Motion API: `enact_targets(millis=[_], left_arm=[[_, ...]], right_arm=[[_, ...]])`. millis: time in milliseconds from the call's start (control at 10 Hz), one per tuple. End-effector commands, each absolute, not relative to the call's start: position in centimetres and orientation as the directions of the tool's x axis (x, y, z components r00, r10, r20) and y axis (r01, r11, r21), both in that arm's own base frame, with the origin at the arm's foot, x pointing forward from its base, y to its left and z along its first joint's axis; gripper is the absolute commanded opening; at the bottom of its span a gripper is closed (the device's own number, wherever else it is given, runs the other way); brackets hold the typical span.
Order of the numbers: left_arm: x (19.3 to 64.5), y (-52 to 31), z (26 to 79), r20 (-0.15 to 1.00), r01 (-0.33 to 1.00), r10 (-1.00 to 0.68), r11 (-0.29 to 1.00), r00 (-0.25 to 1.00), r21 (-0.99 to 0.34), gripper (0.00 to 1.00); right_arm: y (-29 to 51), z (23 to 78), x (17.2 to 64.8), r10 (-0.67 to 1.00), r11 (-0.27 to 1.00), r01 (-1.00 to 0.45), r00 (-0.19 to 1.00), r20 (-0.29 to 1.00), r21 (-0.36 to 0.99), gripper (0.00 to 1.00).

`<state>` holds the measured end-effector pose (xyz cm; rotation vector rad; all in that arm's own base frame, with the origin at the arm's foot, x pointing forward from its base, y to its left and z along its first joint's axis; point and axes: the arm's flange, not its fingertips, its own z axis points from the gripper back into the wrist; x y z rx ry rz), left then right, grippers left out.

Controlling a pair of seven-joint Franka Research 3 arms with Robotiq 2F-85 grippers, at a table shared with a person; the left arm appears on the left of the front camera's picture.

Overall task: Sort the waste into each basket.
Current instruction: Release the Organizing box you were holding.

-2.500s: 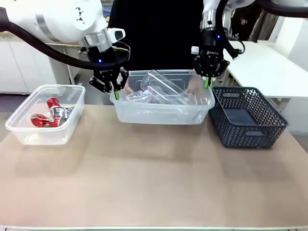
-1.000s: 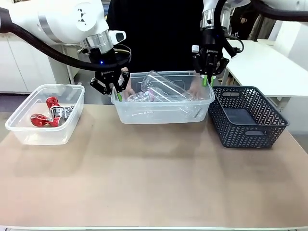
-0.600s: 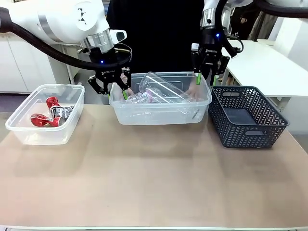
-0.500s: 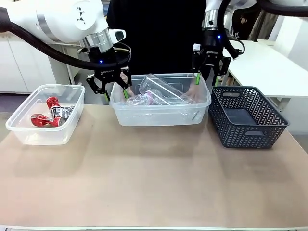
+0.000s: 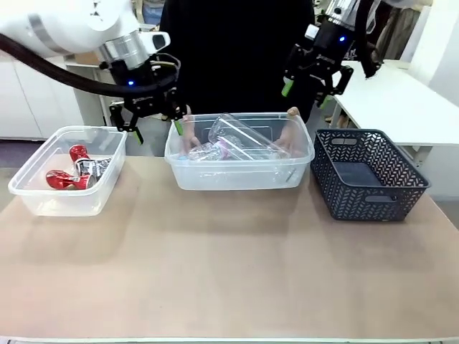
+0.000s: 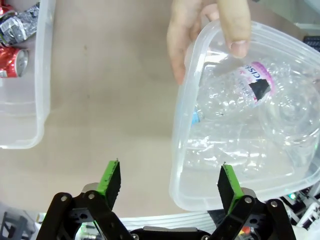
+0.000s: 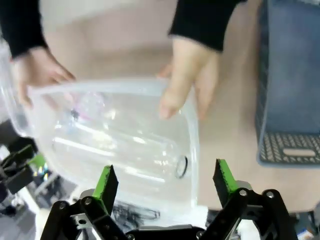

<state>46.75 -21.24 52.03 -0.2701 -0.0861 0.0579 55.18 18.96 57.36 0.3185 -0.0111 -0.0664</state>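
sorting looked well advanced: crushed red cans (image 5: 69, 169) lay in the clear tub (image 5: 43, 203) at the table's left edge, and clear bottles (image 5: 240, 140) filled the middle tub (image 5: 240, 175) near the far edge. a person's hands (image 7: 186, 91) held that tub's far rim at both ends. the dark basket (image 5: 369, 204) at the right edge appeared empty. no waste lay loose on the table (image 5: 229, 272), so little seemed left, judging from these views. the left gripper (image 5: 149, 120) hung above the gap between the two clear tubs, fingers spread and holding nothing. the right gripper (image 5: 314, 79) hovered above the middle tub's right end, fingers likewise apart and empty.
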Motion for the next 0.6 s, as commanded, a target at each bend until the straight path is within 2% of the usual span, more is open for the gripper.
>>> enact_targets(millis=[0,100,500], left_arm=[[46.5,-20.2,51.7,0.056,-0.021,0.040,0.950,0.998,-0.310,1.00],[46.8,-21.2,52.0,0.077,-0.046,0.069,0.962,0.995,-0.269,1.00],[46.8,-21.2,52.0,0.077,-0.046,0.069,0.962,0.995,-0.269,1.00]], right_arm=[[18.6,52.4,50.4,-0.064,0.960,0.016,0.984,0.165,0.280,1.00],[19.0,57.4,55.2,-0.067,0.948,0.063,0.998,0.000,0.313,1.00],[19.0,57.4,55.2,-0.067,0.948,0.063,0.998,0.000,0.313,1.00]])
